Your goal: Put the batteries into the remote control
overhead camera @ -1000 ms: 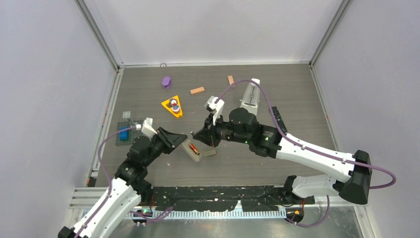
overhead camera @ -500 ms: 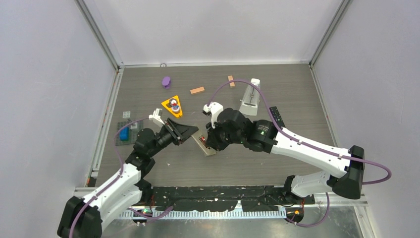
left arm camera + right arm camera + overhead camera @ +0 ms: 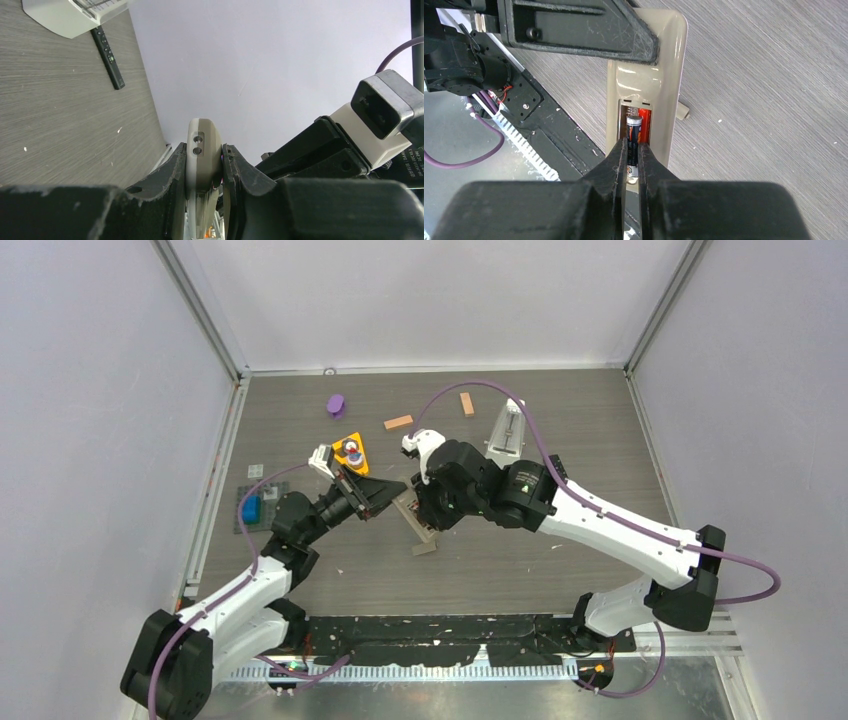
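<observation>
The beige remote control (image 3: 671,75) is held off the table with its battery compartment open and facing the right wrist camera. My left gripper (image 3: 204,146) is shut on one end of the remote control (image 3: 202,134). A red-orange battery (image 3: 646,125) lies in the compartment. Beside it, a dark battery (image 3: 634,131) stands between the fingers of my right gripper (image 3: 632,146), which is shut on it over the compartment. From above, the two grippers meet at the remote control (image 3: 413,518), and the batteries are hidden there.
A small beige piece (image 3: 424,549) lies on the table below the remote. Farther back are a purple object (image 3: 336,404), an orange triangle (image 3: 351,453), two orange-brown blocks (image 3: 398,422), a white device (image 3: 507,430) and a black remote (image 3: 557,472). A blue object (image 3: 250,508) sits at the left.
The left arm has moved away from the near edge, carrying the remote farther back and right. The right gripper has come over the compartment with the dark battery.
</observation>
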`<state>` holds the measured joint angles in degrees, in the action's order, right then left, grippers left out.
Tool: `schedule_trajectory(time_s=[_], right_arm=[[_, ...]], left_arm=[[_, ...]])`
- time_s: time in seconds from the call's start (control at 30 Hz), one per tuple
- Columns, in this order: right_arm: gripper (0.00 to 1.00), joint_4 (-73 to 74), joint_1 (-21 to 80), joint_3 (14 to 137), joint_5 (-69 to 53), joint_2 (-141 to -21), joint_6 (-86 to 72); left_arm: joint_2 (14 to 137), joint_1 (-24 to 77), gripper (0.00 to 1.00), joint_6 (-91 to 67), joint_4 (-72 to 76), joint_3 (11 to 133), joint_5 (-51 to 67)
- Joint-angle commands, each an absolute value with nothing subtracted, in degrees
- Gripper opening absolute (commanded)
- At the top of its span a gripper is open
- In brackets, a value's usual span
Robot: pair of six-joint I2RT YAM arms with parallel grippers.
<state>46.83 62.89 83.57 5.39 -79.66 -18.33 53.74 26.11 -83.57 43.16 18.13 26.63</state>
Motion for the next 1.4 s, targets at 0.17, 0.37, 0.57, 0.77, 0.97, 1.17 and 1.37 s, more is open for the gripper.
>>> schedule_trajectory(time_s=[0.17, 0.37, 0.57, 0.77, 0.97, 1.17, 1.37], right_arm=[[0.16, 48.9, 63.5, 86.8, 4.8, -81.1, -17.1], [0.2, 49.5, 63.5, 87.9, 4.1, -81.5, -17.0], [0.33, 48.9, 63.4, 88.6, 3.4, -81.7, -17.7], [0.44, 48.1, 63.1, 88.9, 4.7, -80.4, -19.7], [0.63, 42.6, 62.0, 85.1, 7.1, -74.6, -23.0], [0.72, 31.6, 61.0, 75.3, 8.2, -64.6, -27.5], [0.8, 23.7, 60.6, 66.5, 8.6, -58.3, -31.8]], left_arm=[[52.0, 25.9, 0.0, -84.8, 48.6, 20.1, 26.6], [52.1, 25.9, 0.0, -85.0, 48.7, 19.8, 25.9], [52.6, 25.9, 0.0, -85.7, 49.7, 18.9, 24.9], [53.3, 25.9, 0.0, -86.5, 50.7, 18.5, 24.7], [53.4, 25.9, 0.0, -89.0, 52.0, 18.2, 23.6], [53.3, 25.9, 0.0, -93.2, 53.7, 18.4, 21.8], [52.5, 25.9, 0.0, -96.3, 54.8, 18.8, 20.1]])
